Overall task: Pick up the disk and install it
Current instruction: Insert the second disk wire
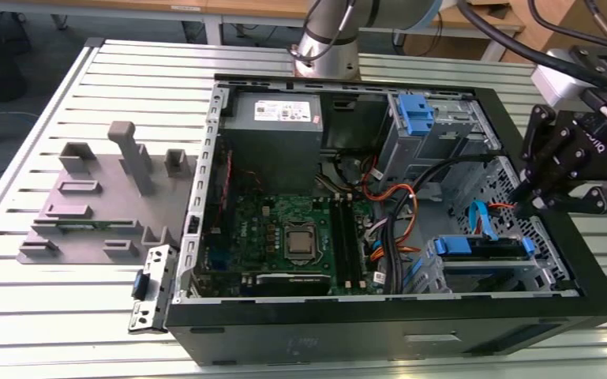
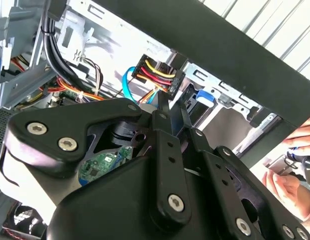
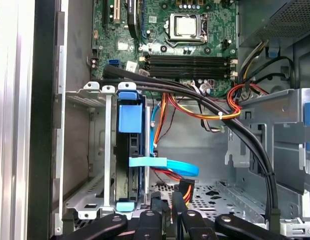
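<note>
The disk [image 3: 128, 150], stiff, dense and likely fragile, sits edge-up in its cage [image 3: 102, 150], best gripped by its blue rails, with the gripper [image 3: 167, 200] part open at the power connector nearby

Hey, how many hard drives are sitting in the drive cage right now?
1. The disk, with blue rails, sits in the drive cage at the exterior view's lower right; the bay beside it looks empty. Others may be hidden.

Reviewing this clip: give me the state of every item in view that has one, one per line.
Computer case: side panel off, interior exposed.
Disk: seated on edge in the drive cage, blue rails showing.
Gripper: fingers close together over the black power connector; contact unclear.
Processor: socketed, no cooler on it.
Power supply: mounted in the case.
</note>
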{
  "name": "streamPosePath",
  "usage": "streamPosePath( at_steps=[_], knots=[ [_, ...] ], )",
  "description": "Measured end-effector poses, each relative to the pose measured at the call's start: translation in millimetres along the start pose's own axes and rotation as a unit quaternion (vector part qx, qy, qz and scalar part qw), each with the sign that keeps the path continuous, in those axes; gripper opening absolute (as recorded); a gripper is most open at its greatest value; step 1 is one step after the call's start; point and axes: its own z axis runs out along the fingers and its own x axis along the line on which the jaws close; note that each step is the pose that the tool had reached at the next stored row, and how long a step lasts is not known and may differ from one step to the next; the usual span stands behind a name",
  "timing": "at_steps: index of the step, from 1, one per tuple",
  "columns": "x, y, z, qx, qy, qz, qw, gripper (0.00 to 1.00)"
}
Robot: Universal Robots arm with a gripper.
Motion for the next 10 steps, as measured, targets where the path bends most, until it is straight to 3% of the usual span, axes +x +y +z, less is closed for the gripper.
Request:
streamPosePath(
  at_steps=[10],
  knots=[
    [0.0, -13.5, 3.0, 0.0, 0.0035, 0.0, 0.99999, 0.24]
  ],
)
